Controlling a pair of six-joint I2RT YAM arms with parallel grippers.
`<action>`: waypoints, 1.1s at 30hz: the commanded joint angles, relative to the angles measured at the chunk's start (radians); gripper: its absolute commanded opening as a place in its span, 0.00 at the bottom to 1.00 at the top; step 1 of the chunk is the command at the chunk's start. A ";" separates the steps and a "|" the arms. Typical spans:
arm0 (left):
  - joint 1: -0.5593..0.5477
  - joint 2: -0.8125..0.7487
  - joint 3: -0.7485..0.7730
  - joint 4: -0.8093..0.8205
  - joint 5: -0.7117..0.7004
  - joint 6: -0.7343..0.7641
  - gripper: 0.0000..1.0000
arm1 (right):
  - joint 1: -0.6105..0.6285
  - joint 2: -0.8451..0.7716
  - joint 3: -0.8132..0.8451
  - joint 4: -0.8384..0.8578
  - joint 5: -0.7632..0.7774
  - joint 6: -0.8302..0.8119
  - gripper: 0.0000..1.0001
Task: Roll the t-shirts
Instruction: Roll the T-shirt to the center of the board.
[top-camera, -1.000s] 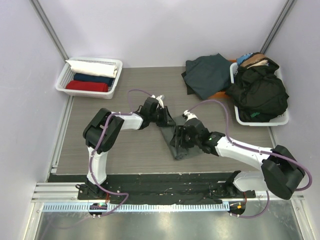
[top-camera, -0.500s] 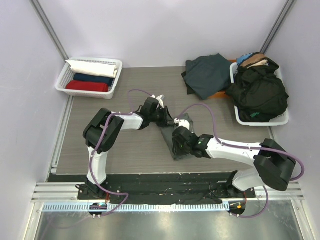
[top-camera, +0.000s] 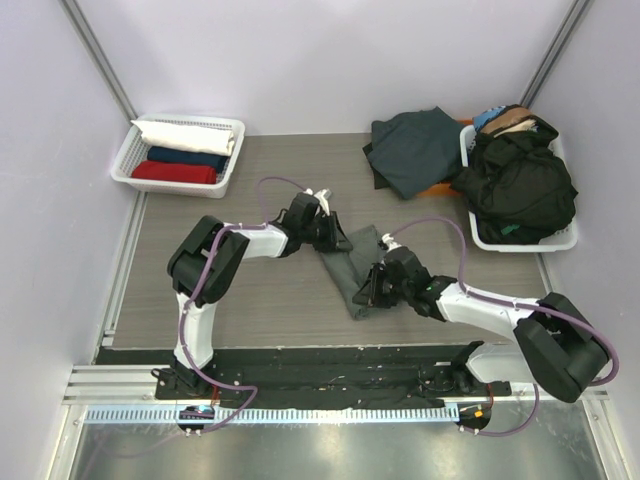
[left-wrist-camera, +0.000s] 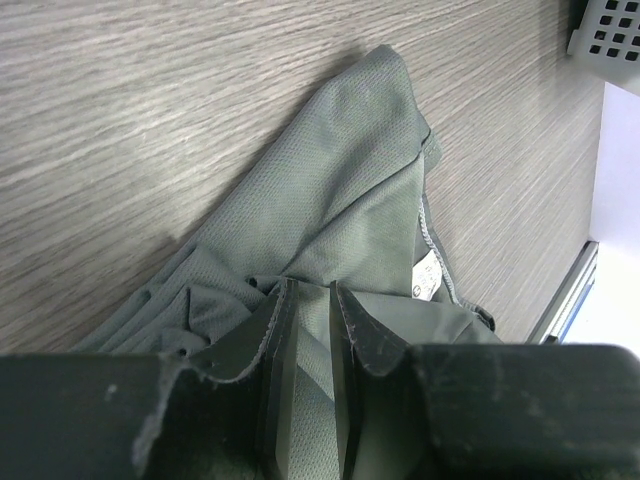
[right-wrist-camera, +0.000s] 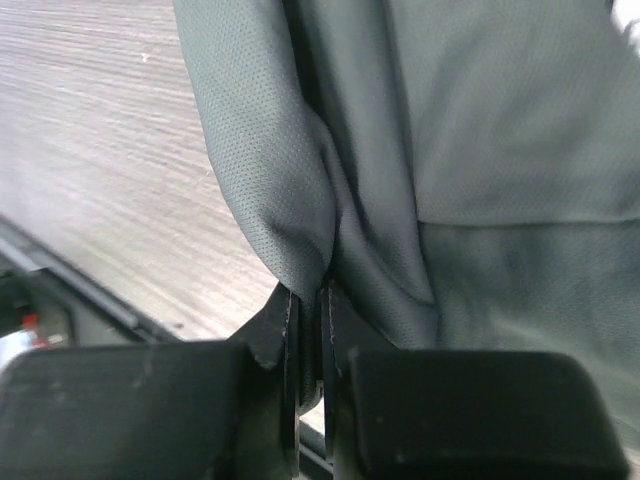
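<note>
A grey-green t-shirt (top-camera: 347, 266) lies folded into a narrow strip on the wooden table, between the two arms. My left gripper (top-camera: 338, 241) holds its far end; in the left wrist view the t-shirt (left-wrist-camera: 350, 180) runs between the nearly closed fingers (left-wrist-camera: 272, 345) of that gripper (left-wrist-camera: 308, 300), with a white label beside them. My right gripper (top-camera: 368, 291) sits at the strip's near end. The right wrist view shows that gripper (right-wrist-camera: 308, 295) pinching a fold of the t-shirt (right-wrist-camera: 480, 120) with its jaws almost together.
A white basket (top-camera: 126, 160) at the back left holds rolled white, navy and red shirts. A dark teal shirt (top-camera: 415, 150) lies at the back right, beside a second white basket (top-camera: 560, 240) heaped with black clothes (top-camera: 515, 185). A black rail runs along the near edge.
My right gripper has slid toward the near end of the grey-green t-shirt and closed on a fold of it. The left gripper has kept its grip and place.
</note>
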 joint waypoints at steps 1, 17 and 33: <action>-0.005 0.028 0.043 -0.040 -0.025 0.042 0.23 | -0.039 -0.027 -0.074 0.196 -0.212 0.098 0.02; -0.005 0.102 0.015 0.085 -0.020 0.054 0.23 | -0.180 0.192 -0.261 0.548 -0.484 0.264 0.04; -0.005 -0.116 0.130 -0.094 -0.026 0.134 0.34 | -0.195 0.207 -0.197 0.380 -0.444 0.213 0.05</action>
